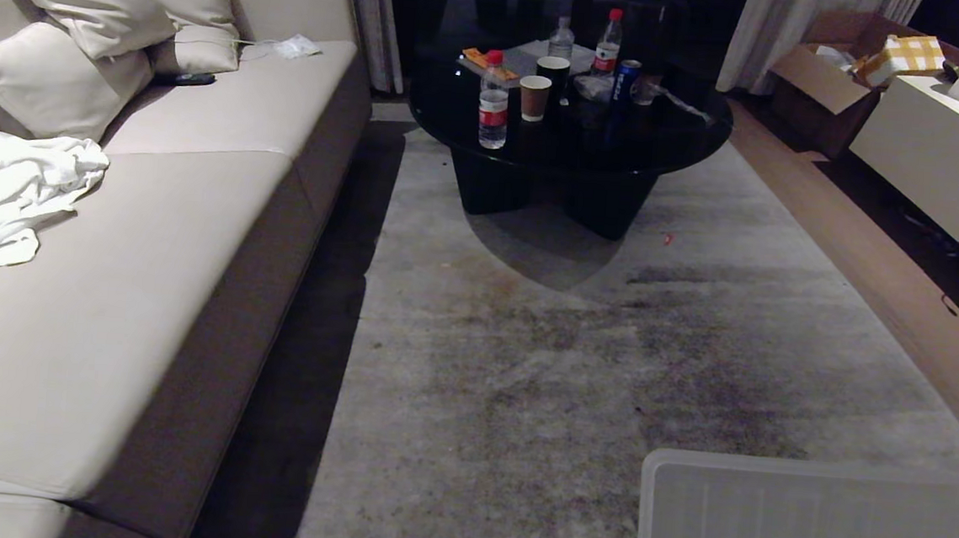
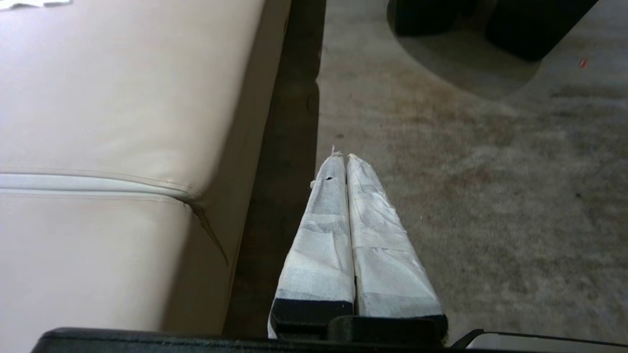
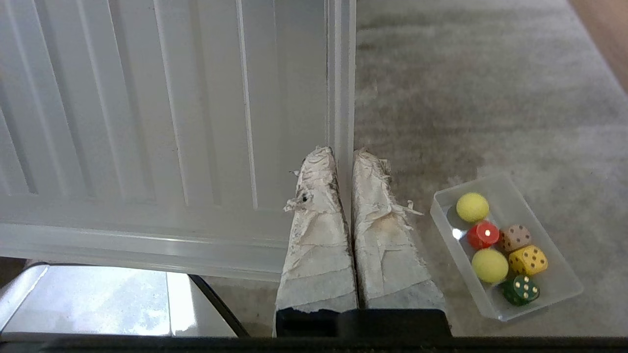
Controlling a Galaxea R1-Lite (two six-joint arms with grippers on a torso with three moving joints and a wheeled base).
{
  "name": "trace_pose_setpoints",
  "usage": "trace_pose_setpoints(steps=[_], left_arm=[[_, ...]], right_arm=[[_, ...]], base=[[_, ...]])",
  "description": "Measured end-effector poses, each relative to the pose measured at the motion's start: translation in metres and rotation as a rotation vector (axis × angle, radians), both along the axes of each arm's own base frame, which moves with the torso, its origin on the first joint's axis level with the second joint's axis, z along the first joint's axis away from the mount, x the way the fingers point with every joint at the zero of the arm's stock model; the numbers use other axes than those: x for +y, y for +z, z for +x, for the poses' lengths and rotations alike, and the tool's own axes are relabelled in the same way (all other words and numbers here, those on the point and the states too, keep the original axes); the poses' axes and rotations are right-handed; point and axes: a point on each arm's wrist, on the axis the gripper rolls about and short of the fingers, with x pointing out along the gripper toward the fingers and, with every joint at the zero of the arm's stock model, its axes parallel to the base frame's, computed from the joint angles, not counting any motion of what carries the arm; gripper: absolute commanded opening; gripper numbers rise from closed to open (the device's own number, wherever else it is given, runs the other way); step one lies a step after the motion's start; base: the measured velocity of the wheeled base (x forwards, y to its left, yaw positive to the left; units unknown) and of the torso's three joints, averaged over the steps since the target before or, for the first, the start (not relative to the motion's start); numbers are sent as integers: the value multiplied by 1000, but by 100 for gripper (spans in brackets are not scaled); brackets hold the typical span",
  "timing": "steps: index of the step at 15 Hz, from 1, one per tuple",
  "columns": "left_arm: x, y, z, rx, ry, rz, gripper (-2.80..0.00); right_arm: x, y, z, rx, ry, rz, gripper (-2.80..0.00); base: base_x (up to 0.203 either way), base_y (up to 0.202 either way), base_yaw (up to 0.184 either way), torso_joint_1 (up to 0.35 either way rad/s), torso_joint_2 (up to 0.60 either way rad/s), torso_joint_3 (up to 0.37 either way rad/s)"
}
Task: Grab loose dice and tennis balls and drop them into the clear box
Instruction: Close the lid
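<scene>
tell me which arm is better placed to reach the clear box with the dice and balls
Right. The clear box lies on the carpet just beside the right gripper in its wrist view; the left gripper faces only sofa and carpet.

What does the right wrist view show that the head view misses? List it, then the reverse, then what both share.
Only the right wrist view: the clear box on the carpet, holding two tennis balls, red, tan, yellow and green dice; also the right gripper, jaws shut.

Only the head view: the sofa, the black table with bottles and cups, a cardboard carton.

Both: the ribbed white lid and the grey carpet.
</scene>
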Motion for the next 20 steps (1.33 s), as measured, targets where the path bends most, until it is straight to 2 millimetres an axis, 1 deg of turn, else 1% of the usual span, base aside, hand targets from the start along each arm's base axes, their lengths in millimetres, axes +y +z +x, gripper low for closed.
trace_pose_setpoints(steps=[20], left_arm=[[0,0,0,0,1,-4,-280]], right_arm=[[0,0,0,0,0,0,-280]], base=[[0,0,0,3,5,-199]])
